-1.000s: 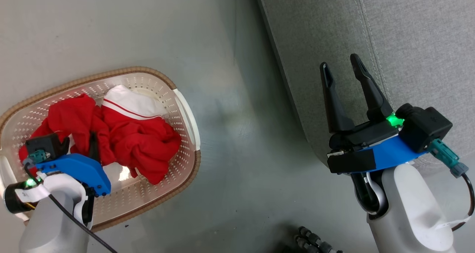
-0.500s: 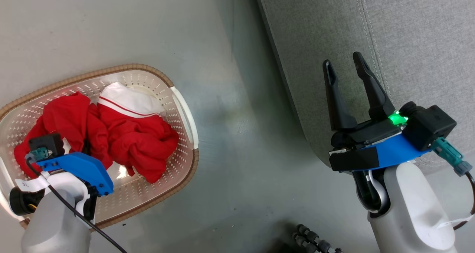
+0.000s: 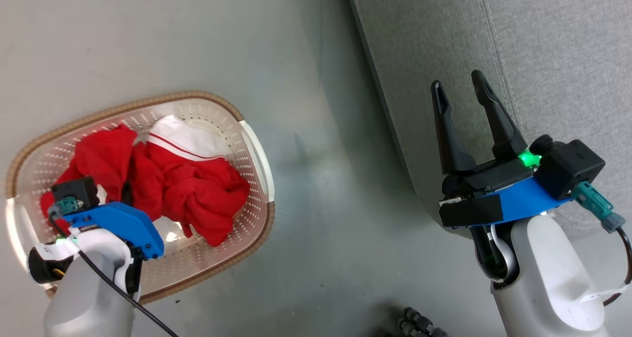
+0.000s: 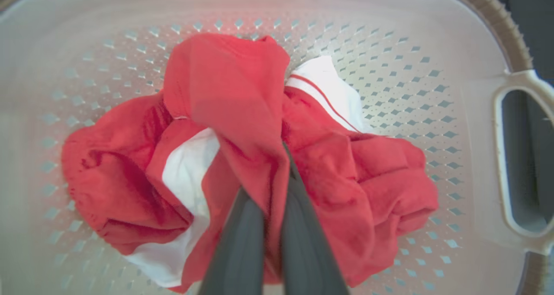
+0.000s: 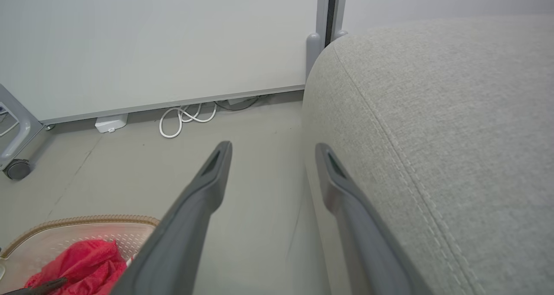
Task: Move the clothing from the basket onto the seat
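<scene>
The clothing [image 3: 173, 179] lies heaped in the basket [image 3: 212, 119], a bright red bundle with a white panel and a thin red stripe at its far side; in the left wrist view the clothing [image 4: 346, 178] fills the middle of the perforated basket [image 4: 411, 70], with a second white patch showing among the red folds; the basket stands on the grey floor [image 3: 321, 203], apart from the seat [image 3: 543, 55], which rises at the right with its stitched seam showing.

Against a second ago the heap keeps much the same shape and place in the basket; the whole head picture has slid a little, basket and seat alike, so the camera has moved rather than the things; the real change is at the left pincer [image 4: 272, 187], which stood wide then and has now come together.

Its two dark fingers run almost side by side, and a fold of red cloth passes down between them, so it is clamped on the clothing, low inside the basket; the right pincer [image 3: 456, 80] hangs over the seat's edge with its fingers well apart, holding and touching nothing; in its own wrist view the right pincer [image 5: 273, 147] points along the seat [image 5: 433, 135] towards a white cable [image 5: 181, 117] on the floor by the wall.
</scene>
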